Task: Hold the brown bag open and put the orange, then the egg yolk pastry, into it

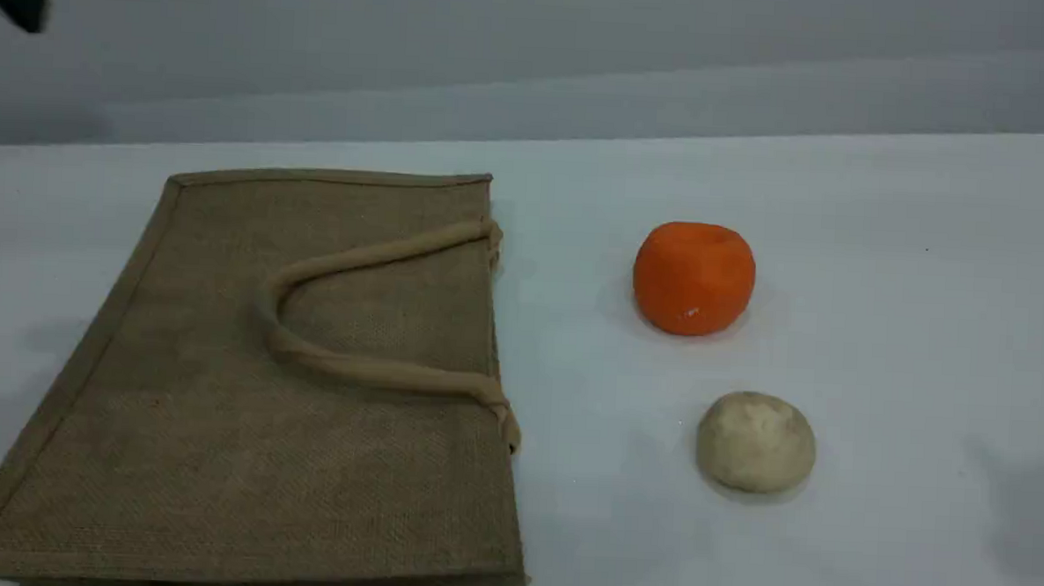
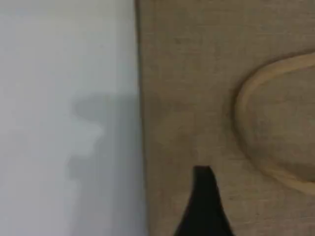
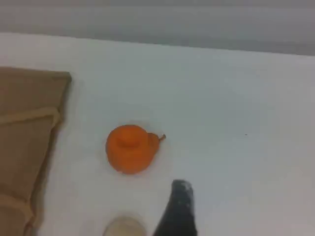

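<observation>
Jute tote bag [image 1: 243,422] lies flat on your table's [image 1: 885,256] left, handle [image 1: 351,369] on top; orange [image 1: 693,278] and egg yolk pastry [image 1: 755,441] sit to its right, well apart. Left gripper [image 2: 203,196] hovers above the bag, right gripper [image 3: 178,206] near the orange, both closed, empty.

A bare test bench here, lab-like: a plain white tabletop [image 1: 885,256], a blank grey wall [image 1: 585,58] behind its far edge, no household clutter, just staged props laid out.
</observation>
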Available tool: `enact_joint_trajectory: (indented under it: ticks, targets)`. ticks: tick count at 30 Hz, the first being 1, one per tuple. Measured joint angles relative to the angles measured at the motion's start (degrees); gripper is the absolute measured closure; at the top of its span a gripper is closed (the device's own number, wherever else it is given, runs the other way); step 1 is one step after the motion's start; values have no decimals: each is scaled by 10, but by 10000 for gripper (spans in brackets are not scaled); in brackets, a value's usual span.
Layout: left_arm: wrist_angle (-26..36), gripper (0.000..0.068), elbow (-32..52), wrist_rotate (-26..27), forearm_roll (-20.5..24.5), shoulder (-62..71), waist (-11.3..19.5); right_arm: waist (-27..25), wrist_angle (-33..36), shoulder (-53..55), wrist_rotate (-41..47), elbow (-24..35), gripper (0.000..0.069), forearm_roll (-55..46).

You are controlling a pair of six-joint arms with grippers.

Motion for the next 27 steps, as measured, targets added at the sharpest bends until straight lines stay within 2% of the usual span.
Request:
enact_joint_trajectory:
  ticks: [8,20,27]
  targets:
    - [-1,205,-43,-21,2,116,-49,0,-3,8,0,0,109,0]
    - [-11,205,-108,-29,1,252,-70,0,-5,37,-6,0,109,0]
    - [-8,205,-121,-62,0,297,-84,0,-4,58,-7,0,109,0]
